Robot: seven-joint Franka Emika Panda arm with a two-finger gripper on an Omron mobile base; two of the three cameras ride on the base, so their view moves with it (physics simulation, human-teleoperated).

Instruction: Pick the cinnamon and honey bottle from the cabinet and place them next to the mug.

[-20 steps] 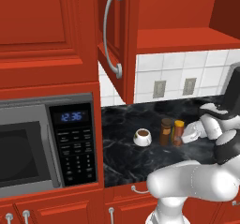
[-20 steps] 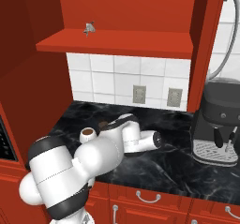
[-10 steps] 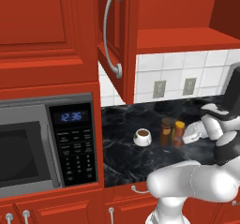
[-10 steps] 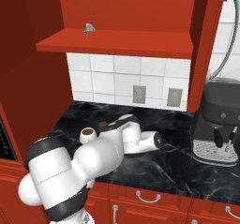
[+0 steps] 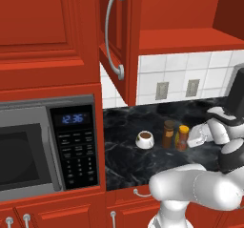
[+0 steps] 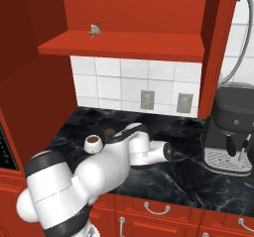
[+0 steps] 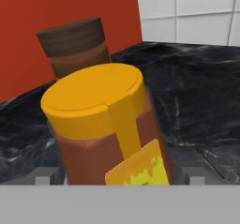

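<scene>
While the honey bottle [image 5: 182, 137] stands upright on the black tabletop [image 5: 124, 165], the hand [image 5: 196, 137] is seen just to its right in the left base view, at the same low height and aimed at it sideways. From the hand view the honey bottle is met straight ahead and very close, its orange cap and yellow label lying between the two finger tips [image 7: 43, 176], which stand well apart on either side of its body; the hand is therefore judged to be open, with nothing gripped. Whether the tips touch the bottle's sides cannot be told.

Just beyond the honey bottle the cinnamon [image 5: 168, 133] is found, also upright, and past that the mug [image 5: 145, 139] with its dark liquid; all three are lined up along the tabletop, near one another, below the open cabinet [image 5: 119, 41]. Both bottles are thus judged to be already set down beside the mug.

The relation on which the coming move turns is this: the honey bottle's long axis is vertical, and it lies directly along the hand's pointing line. A straight retreat backward along that line, away from the row, would be called for so that the bottle is not tipped toward the cinnamon.
</scene>
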